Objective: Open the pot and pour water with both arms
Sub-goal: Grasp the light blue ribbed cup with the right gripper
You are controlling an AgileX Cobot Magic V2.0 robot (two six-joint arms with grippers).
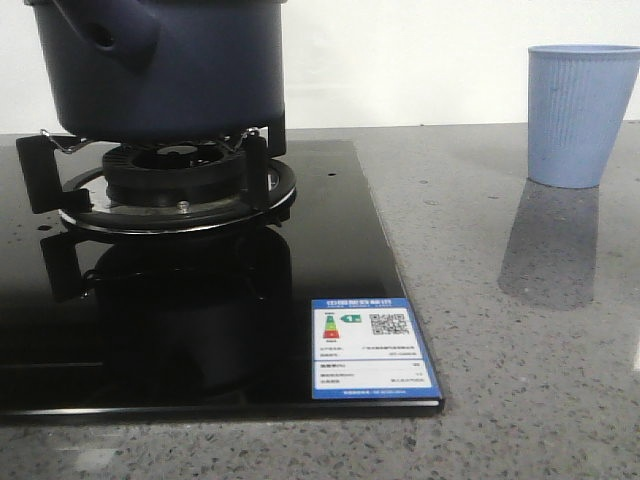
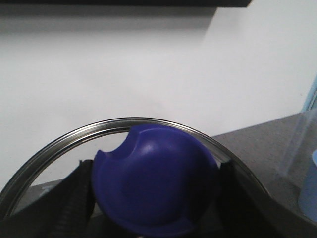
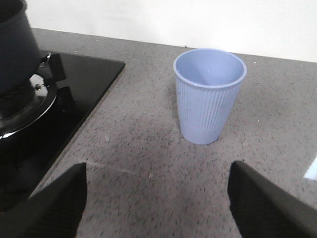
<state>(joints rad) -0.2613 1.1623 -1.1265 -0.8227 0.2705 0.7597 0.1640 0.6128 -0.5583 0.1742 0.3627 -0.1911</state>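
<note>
The dark navy pot [image 1: 165,65] sits on the gas burner [image 1: 180,185] at the left, its stubby hollow handle [image 1: 115,35] facing forward. Its top is cut off in the front view; it also shows in the right wrist view [image 3: 15,44]. My left gripper [image 2: 154,193] is shut on the blue knob [image 2: 156,178] of the glass lid [image 2: 124,124], held up against the white wall. The light blue ribbed cup [image 1: 580,115] stands upright at the right, and looks empty in the right wrist view [image 3: 209,94]. My right gripper [image 3: 157,198] is open and empty above the counter, short of the cup.
The black glass hob [image 1: 200,320] with a blue energy label [image 1: 372,350] covers the left of the grey speckled counter [image 1: 520,380]. A white wall stands behind. The hob's edge [image 3: 89,109] lies between the cup and the burner.
</note>
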